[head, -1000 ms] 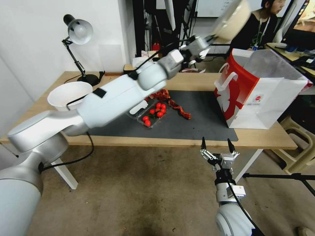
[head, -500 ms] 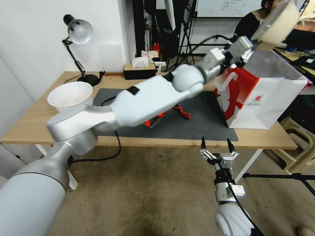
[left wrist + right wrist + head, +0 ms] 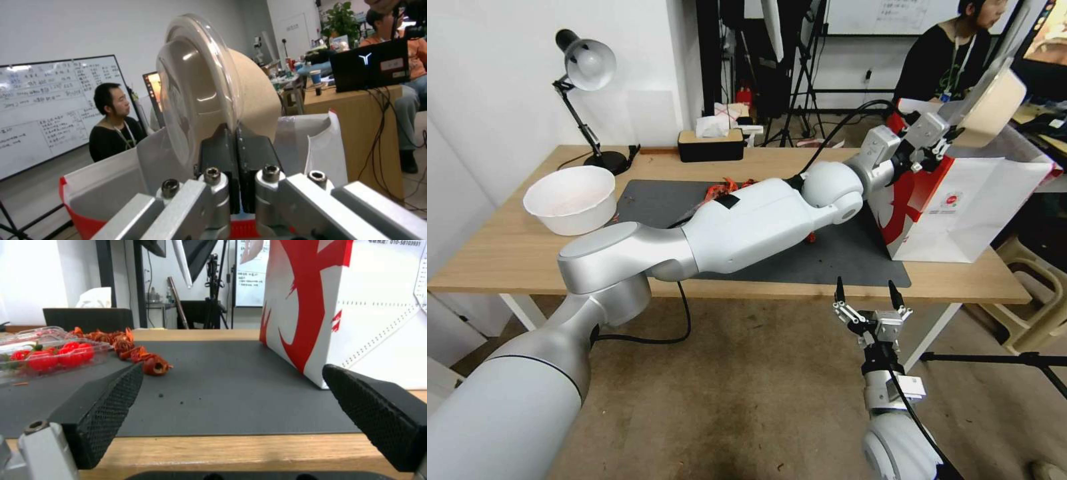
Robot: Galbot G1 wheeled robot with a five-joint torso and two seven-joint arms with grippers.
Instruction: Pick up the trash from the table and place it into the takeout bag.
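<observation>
Nearest, the right gripper (image 3: 867,293) is held level in front of the table's front edge, its black fingers (image 3: 106,406) spread wide apart with nothing between them. From its wrist view it faces the table (image 3: 213,446) edge-on, with the grey mat (image 3: 213,396) stretching away from it.

On the mat, a clear tray of cherry tomatoes (image 3: 44,356) sits toward the left, and just beside it lies a string of crumpled red scraps (image 3: 142,356). Over on the bare wood at the table's left end stands a big white bowl (image 3: 569,199), with a black desk lamp (image 3: 587,87) behind it.

The left arm reaches across the mat toward the right end of the table, where the bag (image 3: 960,200) stands upright with its mouth open, red side panel facing the arm. The left gripper (image 3: 947,137) is up at the bag's top edge, its jaws clamped tight on the rim of the beige dish (image 3: 994,100). The dish (image 3: 249,100) is tilted nearly on edge, has a clear lid (image 3: 195,93) over it, and hangs in the air above the bag's open mouth (image 3: 111,180), not touching the table.
</observation>
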